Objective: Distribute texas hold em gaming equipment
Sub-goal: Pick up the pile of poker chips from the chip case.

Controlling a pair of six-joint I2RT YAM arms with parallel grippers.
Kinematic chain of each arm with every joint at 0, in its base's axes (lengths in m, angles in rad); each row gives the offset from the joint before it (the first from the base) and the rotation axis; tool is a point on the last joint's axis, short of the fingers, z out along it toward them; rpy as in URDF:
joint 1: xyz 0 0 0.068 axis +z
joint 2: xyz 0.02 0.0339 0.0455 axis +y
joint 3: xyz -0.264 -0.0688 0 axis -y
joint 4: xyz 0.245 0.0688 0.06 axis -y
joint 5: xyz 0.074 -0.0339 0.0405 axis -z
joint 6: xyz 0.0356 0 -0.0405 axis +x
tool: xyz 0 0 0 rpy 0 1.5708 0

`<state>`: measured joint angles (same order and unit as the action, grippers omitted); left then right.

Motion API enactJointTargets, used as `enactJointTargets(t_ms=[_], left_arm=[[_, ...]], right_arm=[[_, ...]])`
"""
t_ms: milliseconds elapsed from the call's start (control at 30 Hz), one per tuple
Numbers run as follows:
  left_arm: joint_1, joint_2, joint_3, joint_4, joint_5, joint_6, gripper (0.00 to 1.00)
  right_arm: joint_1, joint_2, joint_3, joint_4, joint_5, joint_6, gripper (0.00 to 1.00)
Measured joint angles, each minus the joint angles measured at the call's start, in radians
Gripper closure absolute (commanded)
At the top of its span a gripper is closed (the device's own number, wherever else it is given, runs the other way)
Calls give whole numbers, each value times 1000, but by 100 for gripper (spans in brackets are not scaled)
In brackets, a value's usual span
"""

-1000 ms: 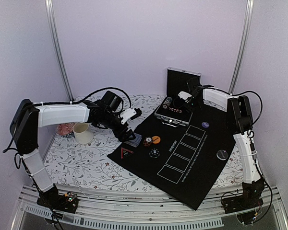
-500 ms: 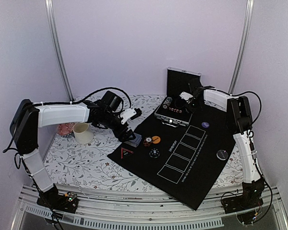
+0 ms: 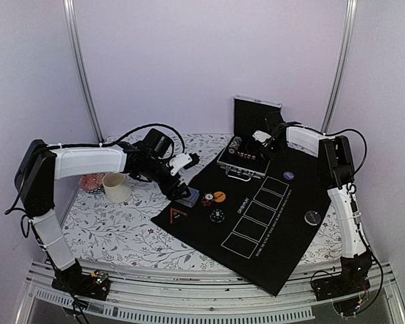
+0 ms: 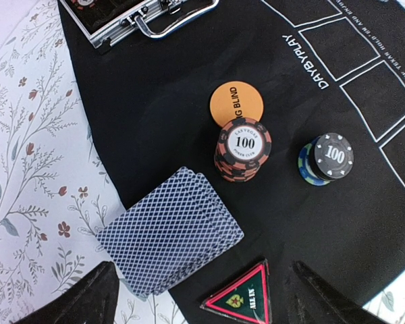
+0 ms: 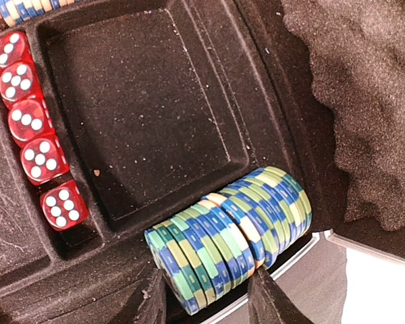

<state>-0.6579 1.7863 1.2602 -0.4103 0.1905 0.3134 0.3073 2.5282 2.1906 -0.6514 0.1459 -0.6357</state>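
A fanned deck of blue-backed cards (image 4: 169, 229) (image 3: 187, 199) lies half over the black mat's left edge. Beside it are a red-black chip stack (image 4: 243, 145), an orange disc (image 4: 236, 102), a black-blue chip stack (image 4: 327, 156) and a triangular "all in" marker (image 4: 246, 300). My left gripper (image 4: 202, 307) (image 3: 182, 185) hovers open above the cards and the marker, holding nothing. My right gripper (image 5: 209, 304) (image 3: 256, 145) is inside the open case (image 3: 246, 158). It is open, with its fingers standing either side of part of a row of blue-green chips (image 5: 229, 233).
Several red dice (image 5: 37, 135) fill a slot in the middle of the case. A purple-blue disc (image 3: 289, 176) and a black disc (image 3: 312, 217) lie on the mat (image 3: 270, 236) at the right. A cream cup (image 3: 116, 187) stands on the floral cloth at the left.
The right gripper's jaws have widened over the case, and its wrist has shifted slightly. The left arm and the things on the mat have not moved.
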Motion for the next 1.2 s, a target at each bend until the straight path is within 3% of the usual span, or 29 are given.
enactJointTargets(t_ms=[467, 667, 933, 1200], left_arm=[[0, 1, 0, 0, 3, 0, 13], [0, 2, 0, 0, 5, 1, 13], [0, 9, 0, 0, 8, 1, 13], [0, 9, 0, 0, 11, 6, 13]], right_arm=[[7, -38, -76, 80, 2, -61, 58], [16, -38, -79, 96, 2, -80, 46], [30, -38, -85, 121, 27, -95, 39], [45, -34, -68, 125, 28, -117, 50]])
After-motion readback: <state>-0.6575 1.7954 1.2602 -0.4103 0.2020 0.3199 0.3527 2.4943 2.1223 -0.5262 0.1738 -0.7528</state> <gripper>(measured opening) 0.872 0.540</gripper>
